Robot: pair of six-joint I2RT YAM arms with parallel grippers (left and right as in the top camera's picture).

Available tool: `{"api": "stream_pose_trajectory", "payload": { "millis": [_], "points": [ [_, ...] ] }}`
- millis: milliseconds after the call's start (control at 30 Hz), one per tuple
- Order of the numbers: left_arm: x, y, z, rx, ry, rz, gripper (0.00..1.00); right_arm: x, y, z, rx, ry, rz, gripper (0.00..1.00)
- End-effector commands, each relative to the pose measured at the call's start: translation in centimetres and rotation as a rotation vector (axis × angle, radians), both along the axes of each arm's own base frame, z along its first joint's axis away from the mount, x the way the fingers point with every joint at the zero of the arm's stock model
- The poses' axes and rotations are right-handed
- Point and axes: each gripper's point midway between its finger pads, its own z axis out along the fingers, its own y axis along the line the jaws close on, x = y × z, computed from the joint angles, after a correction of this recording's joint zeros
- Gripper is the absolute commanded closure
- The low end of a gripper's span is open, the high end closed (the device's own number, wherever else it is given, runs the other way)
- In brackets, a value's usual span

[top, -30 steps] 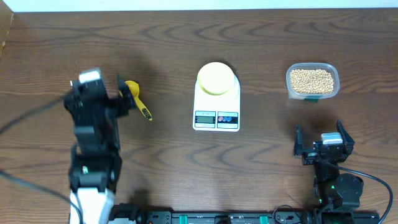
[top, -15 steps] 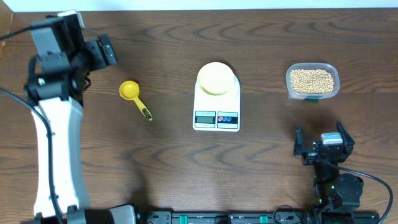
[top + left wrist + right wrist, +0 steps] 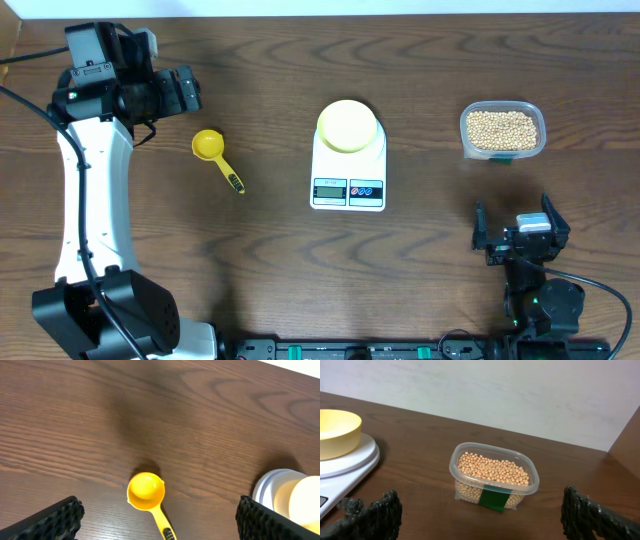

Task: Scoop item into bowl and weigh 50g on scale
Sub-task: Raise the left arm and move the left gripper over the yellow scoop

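Observation:
The tan beans fill a clear plastic tub at the back right; they also show in the right wrist view. The pale yellow bowl stands on the white scale; both show at the left edge of the right wrist view, bowl on scale. A bright yellow scoop lies left of the scale and shows in the left wrist view. My left gripper is open and empty, raised just behind and left of the scoop. My right gripper is open and empty at the front right.
The brown wooden table carries everything. A white wall stands behind the tub in the right wrist view. The left arm's white link stretches along the table's left side.
The left arm swung from over the scoop back to the far left, then shifted slightly right toward the scoop. The right arm, scale, bowl and tub have not moved.

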Motion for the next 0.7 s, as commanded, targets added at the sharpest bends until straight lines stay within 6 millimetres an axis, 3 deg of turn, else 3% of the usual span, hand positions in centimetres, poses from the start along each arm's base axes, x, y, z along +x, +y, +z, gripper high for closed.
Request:
{"api": "stream_pose_trajectory", "payload": {
  "millis": [0,433,667],
  "points": [
    [0.3,-0.4,0.9,-0.044,-0.022,0.011,0.01,0.0,0.0,-0.1,0.014,0.001,-0.001,0.01],
    [-0.4,-0.4,-0.6,-0.048,0.022,0.026,0.01,0.0,0.0,-0.1,0.014,0.001,-0.001,0.01],
    [-1.2,1.7,-2.3,0.044,0.076,0.107,0.0,0.0,0.0,-0.1,0.014,0.001,-0.001,0.01]
  ]
}}
